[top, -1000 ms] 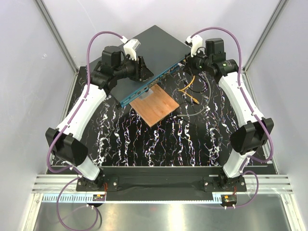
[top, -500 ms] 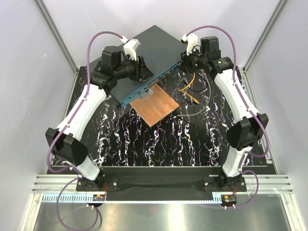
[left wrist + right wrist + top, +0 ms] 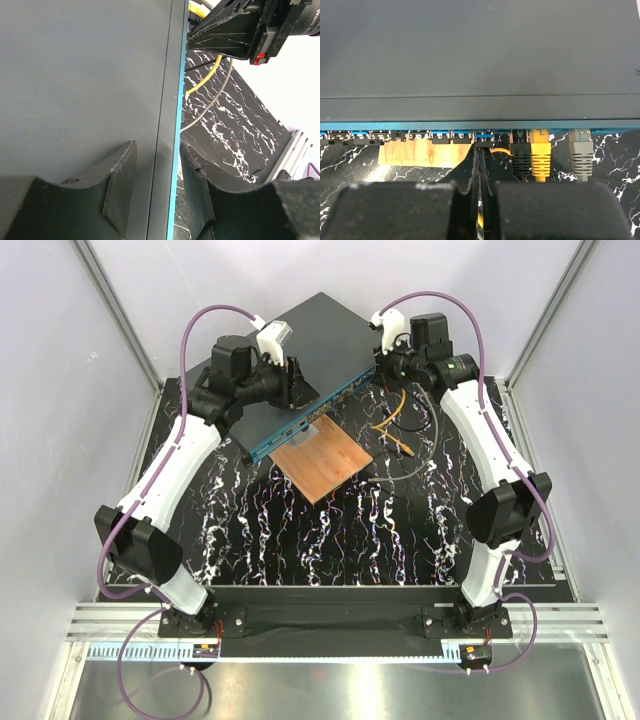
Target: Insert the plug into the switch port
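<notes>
**A:** Looking along the switch (image 3: 480, 50), where is the plug?

**B:** The small black plug (image 3: 482, 143) sits in the switch port (image 3: 483, 135), just left of the neighbouring plugs (image 3: 540, 152). It looks seated, or nearly so.

**A:** And the right gripper (image 3: 481, 152)?

**B:** Its fingers are pressed together, tips right behind the plug. I judge they form one blunt tip for pushing it home. Whether the yellow cable (image 3: 499, 149) is caught between them, I cannot tell.

**A:** The left gripper (image 3: 157, 150)?

**B:** Its fingers are spread astride the teal front edge, one over the lid, one out over the bench (image 3: 235, 125). It is probably there to brace the switch so a push cannot slide it backward.
</notes>
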You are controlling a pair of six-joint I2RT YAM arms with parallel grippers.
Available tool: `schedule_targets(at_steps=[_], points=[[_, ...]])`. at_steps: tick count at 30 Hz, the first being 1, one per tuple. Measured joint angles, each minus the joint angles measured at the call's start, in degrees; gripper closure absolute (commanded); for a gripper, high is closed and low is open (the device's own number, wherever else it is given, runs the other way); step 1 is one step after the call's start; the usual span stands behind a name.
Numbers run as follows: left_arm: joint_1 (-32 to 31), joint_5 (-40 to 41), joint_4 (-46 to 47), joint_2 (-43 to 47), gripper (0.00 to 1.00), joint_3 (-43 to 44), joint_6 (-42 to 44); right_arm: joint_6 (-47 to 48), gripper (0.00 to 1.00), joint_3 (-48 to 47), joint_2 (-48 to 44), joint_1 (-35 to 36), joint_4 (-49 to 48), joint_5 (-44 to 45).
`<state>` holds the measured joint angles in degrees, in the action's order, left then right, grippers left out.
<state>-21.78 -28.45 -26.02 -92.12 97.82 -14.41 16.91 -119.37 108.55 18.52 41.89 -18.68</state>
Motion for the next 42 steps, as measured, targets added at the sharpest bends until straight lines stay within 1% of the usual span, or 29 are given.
schedule_targets(at_steps=[8, 25, 32, 42], points=[[0.2, 0.0, 0.0, 0.0, 0.55, 0.0, 0.1, 3.0, 1.00, -0.2, 0.2, 0.3, 0.1, -0.3], [1.4, -0.1, 0.0, 0.0, 0.55, 0.0, 0.7, 8.2, 1.00, -6.5, 3.8, 0.8, 5.3, -0.3], [2.0, -0.1, -0.1, 0.0, 0.55, 0.0, 0.9, 9.1, 1.00, -9.3, 5.6, 1.0, 7.3, -0.3], [2.4, -0.2, -0.2, 0.0, 0.55, 0.0, 1.1, 9.1, 1.00, -9.5, 5.8, 1.0, 7.1, -0.3]])
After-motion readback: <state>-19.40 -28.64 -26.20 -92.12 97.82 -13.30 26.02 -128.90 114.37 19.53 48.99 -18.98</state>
